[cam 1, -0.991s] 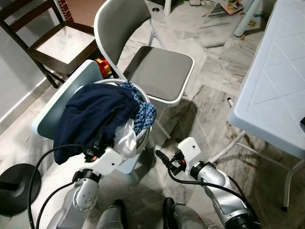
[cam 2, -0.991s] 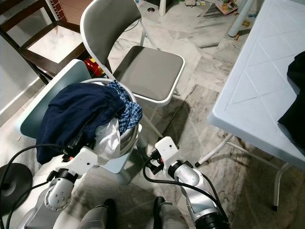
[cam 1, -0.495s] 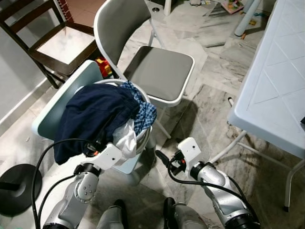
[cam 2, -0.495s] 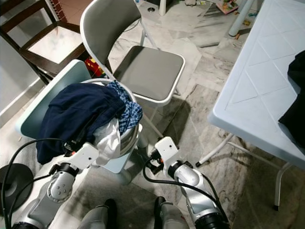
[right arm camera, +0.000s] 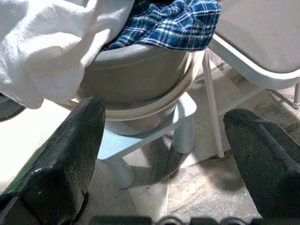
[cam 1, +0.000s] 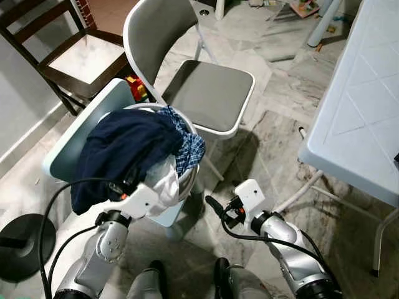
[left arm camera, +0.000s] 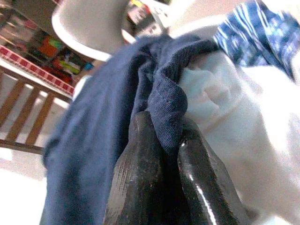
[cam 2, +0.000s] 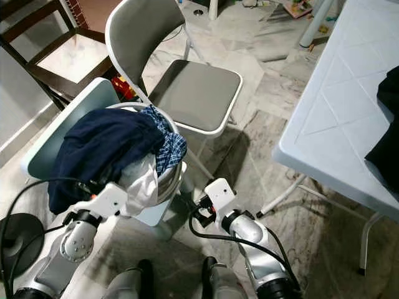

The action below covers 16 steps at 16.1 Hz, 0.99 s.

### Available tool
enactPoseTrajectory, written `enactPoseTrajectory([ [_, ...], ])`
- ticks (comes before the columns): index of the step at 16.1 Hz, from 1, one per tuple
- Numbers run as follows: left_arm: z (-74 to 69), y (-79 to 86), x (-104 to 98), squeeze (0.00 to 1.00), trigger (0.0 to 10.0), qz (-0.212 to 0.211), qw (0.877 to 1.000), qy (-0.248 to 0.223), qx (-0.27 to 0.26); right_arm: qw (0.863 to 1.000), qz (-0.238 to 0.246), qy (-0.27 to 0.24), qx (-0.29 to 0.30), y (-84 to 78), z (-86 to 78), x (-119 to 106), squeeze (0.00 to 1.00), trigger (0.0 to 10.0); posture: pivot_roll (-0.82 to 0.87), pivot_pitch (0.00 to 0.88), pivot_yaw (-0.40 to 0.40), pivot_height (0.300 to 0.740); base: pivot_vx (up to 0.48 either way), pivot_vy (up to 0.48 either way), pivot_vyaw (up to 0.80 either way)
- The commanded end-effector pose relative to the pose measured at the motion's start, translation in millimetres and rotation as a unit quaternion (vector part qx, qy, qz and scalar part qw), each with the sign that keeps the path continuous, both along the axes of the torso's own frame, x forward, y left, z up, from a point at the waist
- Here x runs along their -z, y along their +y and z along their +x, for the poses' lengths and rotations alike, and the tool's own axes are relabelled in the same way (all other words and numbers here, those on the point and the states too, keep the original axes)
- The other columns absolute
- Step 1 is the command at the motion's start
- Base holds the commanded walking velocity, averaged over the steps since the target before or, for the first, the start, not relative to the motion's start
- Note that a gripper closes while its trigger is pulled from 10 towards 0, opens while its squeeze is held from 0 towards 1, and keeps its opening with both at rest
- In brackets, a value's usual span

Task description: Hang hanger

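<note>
The left tool [left arm camera: 161, 154] is clenched on a fold of the navy cloth [cam 1: 124, 146], having crept a little closer into the basket [cam 2: 167, 180] since a moment ago. The right tool [right arm camera: 164, 154] stays spread wide, low beside the stool [right arm camera: 140, 140]. No hanger can be made out among the heaped clothes.

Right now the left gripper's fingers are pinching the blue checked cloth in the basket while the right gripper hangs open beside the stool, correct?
Not quite. The left gripper is shut on a fold of the navy garment, not the blue checked cloth, which lies further along the basket; the left wrist view shows this. The right gripper does hang open beside the stool.
</note>
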<state>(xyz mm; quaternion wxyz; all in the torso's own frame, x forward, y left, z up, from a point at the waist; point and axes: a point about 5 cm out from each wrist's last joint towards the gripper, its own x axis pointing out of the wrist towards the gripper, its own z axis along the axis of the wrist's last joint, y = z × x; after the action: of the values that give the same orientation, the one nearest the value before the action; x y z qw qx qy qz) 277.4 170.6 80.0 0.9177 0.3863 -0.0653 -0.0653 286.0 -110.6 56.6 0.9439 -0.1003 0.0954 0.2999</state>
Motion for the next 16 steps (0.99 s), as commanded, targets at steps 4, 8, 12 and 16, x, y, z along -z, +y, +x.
enactPoseTrajectory([
  [4,-6.2,-8.6,-10.9,0.0,0.0,-0.043,0.999,-0.026,-0.002,1.0,0.002,0.014,-0.006,0.0,-5.1,6.3,0.0,10.0,0.03,0.292,0.002,0.74,0.0,0.0,0.0],
  [8,-6.0,4.4,-26.5,0.0,0.0,-0.119,0.992,-0.035,-0.017,0.999,0.013,0.0,-0.031,16.6,7.9,-3.3,0.0,10.0,0.07,0.232,-0.019,0.74,0.0,0.0,0.0],
  [12,4.9,16.0,-76.6,0.0,0.0,-0.288,0.957,-0.039,0.015,0.999,0.038,0.0,-0.032,21.8,18.0,-7.9,0.0,10.0,0.13,0.226,-0.011,0.74,0.0,0.0,0.0],
  [16,3.8,-21.8,-117.7,0.0,0.0,-0.431,0.884,0.016,0.178,0.998,0.035,-0.001,-0.049,34.9,14.2,-4.5,0.0,10.0,0.13,0.217,-0.009,0.74,0.0,0.0,0.0],
])
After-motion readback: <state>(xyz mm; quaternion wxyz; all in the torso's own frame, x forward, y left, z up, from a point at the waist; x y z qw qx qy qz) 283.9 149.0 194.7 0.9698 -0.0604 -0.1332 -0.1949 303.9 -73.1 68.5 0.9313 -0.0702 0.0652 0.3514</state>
